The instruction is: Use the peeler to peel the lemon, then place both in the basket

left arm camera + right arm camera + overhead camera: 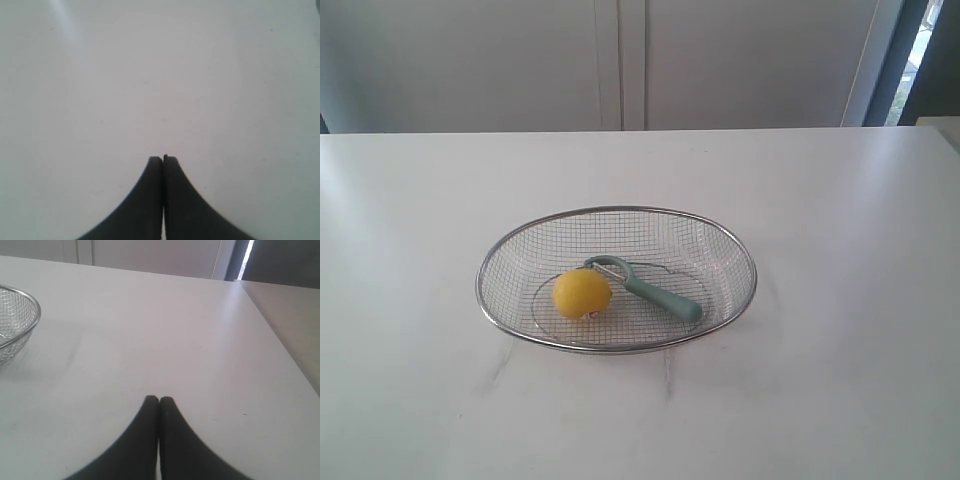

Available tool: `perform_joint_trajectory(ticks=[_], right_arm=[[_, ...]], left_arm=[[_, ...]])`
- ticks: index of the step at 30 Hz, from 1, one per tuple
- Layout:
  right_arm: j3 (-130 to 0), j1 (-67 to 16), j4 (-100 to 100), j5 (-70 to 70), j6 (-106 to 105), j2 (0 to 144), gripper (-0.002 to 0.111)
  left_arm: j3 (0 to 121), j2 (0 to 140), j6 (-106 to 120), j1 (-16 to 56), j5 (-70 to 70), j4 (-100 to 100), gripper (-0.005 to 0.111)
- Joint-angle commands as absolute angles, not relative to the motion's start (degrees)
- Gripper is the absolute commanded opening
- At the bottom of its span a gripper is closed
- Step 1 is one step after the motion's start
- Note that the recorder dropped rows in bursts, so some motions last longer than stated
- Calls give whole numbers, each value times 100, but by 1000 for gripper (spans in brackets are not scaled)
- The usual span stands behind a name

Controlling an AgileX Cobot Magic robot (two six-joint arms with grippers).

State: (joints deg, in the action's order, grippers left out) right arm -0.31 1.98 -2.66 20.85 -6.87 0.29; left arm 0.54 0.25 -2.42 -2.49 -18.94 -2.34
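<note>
In the exterior view the silver wire-mesh basket (720, 232) sits mid-table. Inside it lies the yellow lemon (582, 294), a red-and-white sticker near its underside, and just to its right the teal peeler (655, 293), loop head beside the lemon and handle pointing right. Neither arm appears in that view. My left gripper (163, 159) is shut with nothing in it, over bare white table. My right gripper (159, 399) is also shut and holds nothing; the basket's rim (31, 325) shows at that view's edge, well apart from the fingertips.
The white table (840, 380) runs wide on all sides of the basket. Its right edge (280, 350) shows in the right wrist view, with a lower surface beyond. Pale cabinet doors (620, 60) stand behind the table.
</note>
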Motion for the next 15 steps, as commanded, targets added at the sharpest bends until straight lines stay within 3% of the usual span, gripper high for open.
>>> perform_joint_trajectory(ticks=[1,15], right_arm=[[0,173,-264,2003,-727,0,0],[0,173,-273,2003,-773,0,0]], left_arm=[[0,0,-234,-204,-1912,-170,0],[0,0,-234,-204,-1912,-170,0]])
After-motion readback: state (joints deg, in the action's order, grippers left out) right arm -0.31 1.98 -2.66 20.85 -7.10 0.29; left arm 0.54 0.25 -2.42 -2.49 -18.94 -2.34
